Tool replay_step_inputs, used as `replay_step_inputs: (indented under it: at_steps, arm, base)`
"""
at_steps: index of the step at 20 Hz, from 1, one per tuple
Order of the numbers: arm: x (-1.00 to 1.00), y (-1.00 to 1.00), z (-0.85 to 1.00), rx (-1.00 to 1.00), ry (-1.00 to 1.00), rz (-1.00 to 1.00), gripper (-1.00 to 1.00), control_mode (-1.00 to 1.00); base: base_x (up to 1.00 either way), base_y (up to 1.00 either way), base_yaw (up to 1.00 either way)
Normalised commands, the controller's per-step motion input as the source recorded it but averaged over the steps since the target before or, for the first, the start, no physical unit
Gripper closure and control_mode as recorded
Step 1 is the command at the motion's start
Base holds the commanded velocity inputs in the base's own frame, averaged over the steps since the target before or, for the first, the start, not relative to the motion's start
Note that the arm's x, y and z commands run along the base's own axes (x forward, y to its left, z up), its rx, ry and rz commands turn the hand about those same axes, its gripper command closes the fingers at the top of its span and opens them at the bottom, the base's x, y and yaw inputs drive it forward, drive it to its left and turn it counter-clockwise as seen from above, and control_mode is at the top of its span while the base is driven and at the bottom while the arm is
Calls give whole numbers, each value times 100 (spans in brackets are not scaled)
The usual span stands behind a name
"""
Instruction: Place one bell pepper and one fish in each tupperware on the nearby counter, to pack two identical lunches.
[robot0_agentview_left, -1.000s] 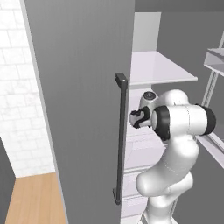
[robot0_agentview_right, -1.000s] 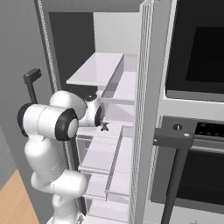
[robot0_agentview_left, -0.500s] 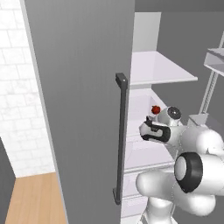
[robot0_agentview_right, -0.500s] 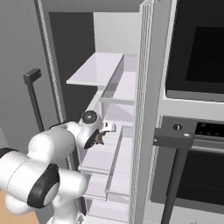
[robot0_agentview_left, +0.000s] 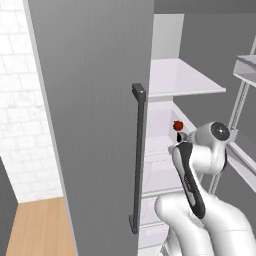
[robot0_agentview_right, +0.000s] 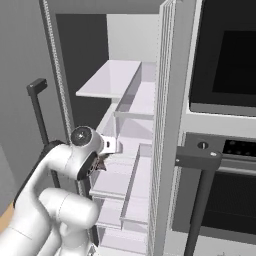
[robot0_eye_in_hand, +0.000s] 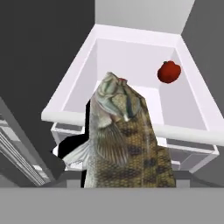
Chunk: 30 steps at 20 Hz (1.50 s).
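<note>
The fish (robot0_eye_in_hand: 124, 140) is gripped lengthwise in the claw (robot0_eye_in_hand: 127, 177), head pointing away; the pepper (robot0_eye_in_hand: 169, 71) is left beyond, up-right.

We can read no text, label, brand, number or sign on anything in these pictures.

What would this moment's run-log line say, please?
stage: carrying fish out | gripper: shut on fish | bell pepper: in fridge drawer
</note>
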Motion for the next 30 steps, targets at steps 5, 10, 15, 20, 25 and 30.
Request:
replay_step_inputs:
  at_steps: [5, 10, 15, 20, 25, 30]
  arm:
    - [-100, 26, 62, -3, 9, 1, 100, -100]
    - [-100, 0, 70, 0, -2, 0, 100, -100]
    - [-100, 1, 13, -3, -7, 0, 100, -100]
    - [-80, 6, -9, -6, -6, 0, 100, 100]
    - [0, 0, 0, 0, 0, 0, 100, 100]
    - [0, 0, 0, 0, 0, 0, 100, 100]
  base:
    - [0, 0, 0]
    - [0, 0, 0]
    - [0, 0, 0]
    - [-20, 4, 0]
    - [-100, 42, 5]
    - [-100, 13, 1]
